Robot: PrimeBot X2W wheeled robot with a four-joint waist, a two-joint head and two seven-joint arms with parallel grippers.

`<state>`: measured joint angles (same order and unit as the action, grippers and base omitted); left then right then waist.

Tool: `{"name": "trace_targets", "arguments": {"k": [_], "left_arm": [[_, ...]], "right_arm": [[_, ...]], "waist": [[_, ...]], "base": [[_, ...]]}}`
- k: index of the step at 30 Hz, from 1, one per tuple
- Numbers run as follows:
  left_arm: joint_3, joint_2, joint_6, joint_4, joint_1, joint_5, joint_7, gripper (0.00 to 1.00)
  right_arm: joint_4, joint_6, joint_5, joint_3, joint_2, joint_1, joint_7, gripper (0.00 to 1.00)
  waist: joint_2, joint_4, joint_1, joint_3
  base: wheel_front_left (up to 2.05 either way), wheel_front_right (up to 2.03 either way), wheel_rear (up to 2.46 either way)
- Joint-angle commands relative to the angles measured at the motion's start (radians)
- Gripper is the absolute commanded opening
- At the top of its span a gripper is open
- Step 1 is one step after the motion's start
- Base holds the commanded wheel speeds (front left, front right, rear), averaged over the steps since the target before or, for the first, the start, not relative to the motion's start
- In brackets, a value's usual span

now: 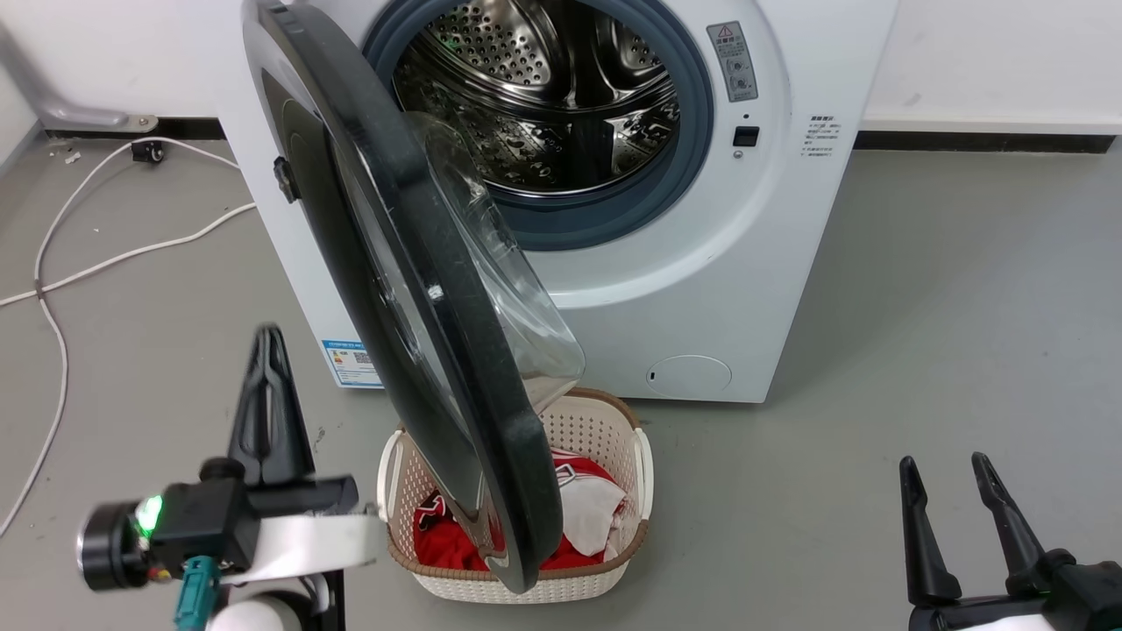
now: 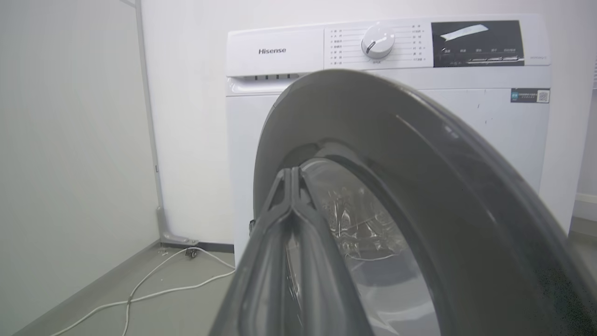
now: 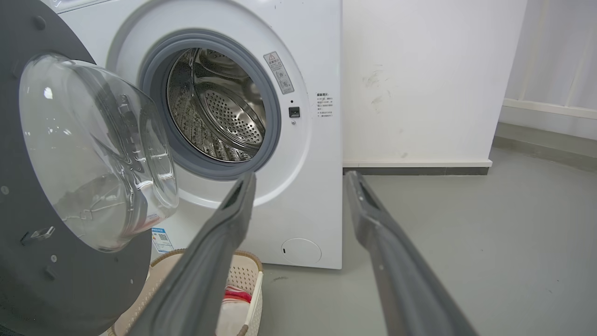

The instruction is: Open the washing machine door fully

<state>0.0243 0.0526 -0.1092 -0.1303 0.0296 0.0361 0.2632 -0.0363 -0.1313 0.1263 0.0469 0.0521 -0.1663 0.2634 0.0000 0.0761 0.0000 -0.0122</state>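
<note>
Nearest me, my left gripper (image 1: 266, 350) has its two fingers pressed together on nothing. It sits just off the outer face of the washing machine door (image 1: 421, 263), with a gap visible in the head view. My right gripper (image 1: 944, 464) is spread wide and empty, low on the right and well apart from everything. The door stands roughly halfway out, edge-on to me, its lower rim over the beige basket (image 1: 644, 464) of laundry. My worry is that the left arm stands on the side the door must swing toward. Any push from there would close it, and a pull from the right could drive the door into those fingers. I cannot judge the clearance above the basket, so the rim might snag. Behind, the washing machine (image 1: 745, 263) shows its drum (image 1: 543, 96) open. A white cable (image 1: 53, 289) on the floor could foul the base.
</note>
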Motion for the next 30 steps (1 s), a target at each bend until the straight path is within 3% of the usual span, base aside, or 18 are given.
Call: {"name": "trace_targets", "arguments": {"k": [1,13,30], "left_arm": [[0.000,0.003,0.003,-0.020,0.017,-0.009,0.002,0.00],[0.141,-0.002,0.048,-0.221,0.114,0.007,0.002,0.00],[0.463,-0.002,0.081,-0.232,0.170,0.024,0.002,0.00]], "right_arm": [[0.001,0.001,-0.004,-0.002,-0.003,0.006,0.002,1.00],[0.008,0.001,-0.007,-0.017,-0.003,0.011,0.002,1.00],[0.018,0.001,0.001,-0.030,-0.003,0.017,0.002,1.00]], "waist": [[0.0000,-0.002,0.0000,-0.001],[0.0000,-0.014,0.0000,-0.002],[0.0000,-0.022,0.0000,0.002]], "base": [[0.00,0.00,0.00],[0.00,0.00,0.00],[0.00,0.00,0.00]]}}
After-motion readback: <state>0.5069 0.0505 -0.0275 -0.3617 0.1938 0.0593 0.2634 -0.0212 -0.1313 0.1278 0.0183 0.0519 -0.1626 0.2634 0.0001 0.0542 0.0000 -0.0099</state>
